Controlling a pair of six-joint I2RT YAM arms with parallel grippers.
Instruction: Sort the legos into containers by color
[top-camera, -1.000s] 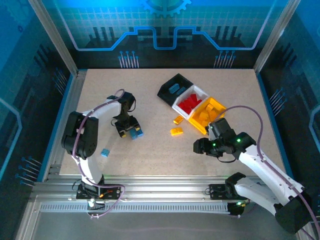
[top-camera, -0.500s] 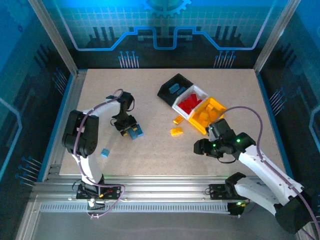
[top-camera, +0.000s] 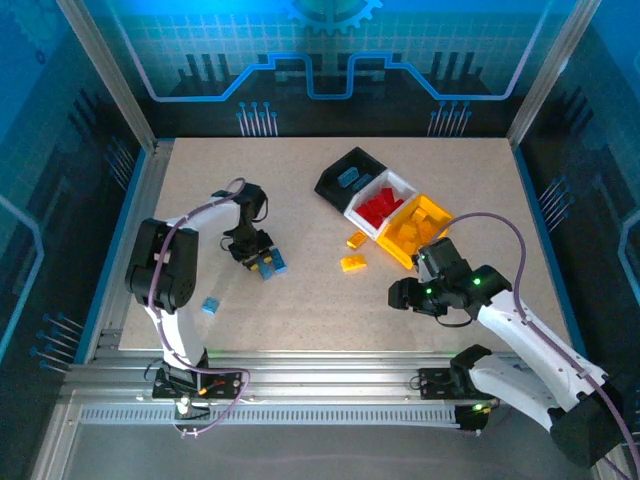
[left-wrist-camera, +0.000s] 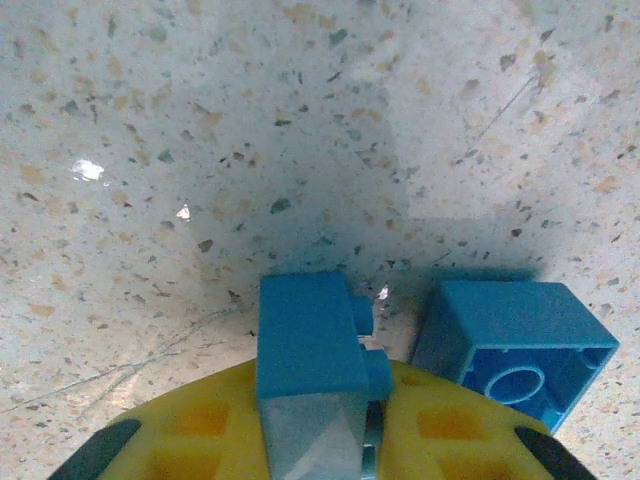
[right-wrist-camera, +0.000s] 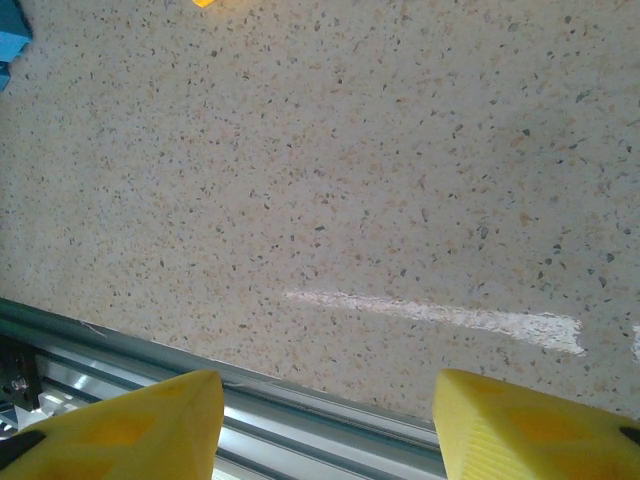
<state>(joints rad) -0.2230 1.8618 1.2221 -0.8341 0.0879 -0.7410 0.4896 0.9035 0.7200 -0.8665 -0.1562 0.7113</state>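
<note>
the left tool is low over the left half of the speckled worktop, pressed together on a blue brick. in the left wrist view its yellow fingers pinch that blue brick from both sides, and the studs on the brick's right side are too blurred to read any mark. a second blue brick lies just to the right on the worktop, hollow underside showing, close to the held one; whether they touch cannot be told. a third blue brick lies apart, nearer the left arm's base.

the three bins sit joined in a slanted row at the centre right: the black bin with blue bricks in it, the white bin with red bricks, the yellow bin with orange bricks. two orange bricks lie loose on the worktop just left of the yellow bin.

the right tool hangs near the front edge, below the yellow bin. in the right wrist view its yellow fingers stand spread with nothing between them, over bare worktop and the metal rail at the edge.
</note>
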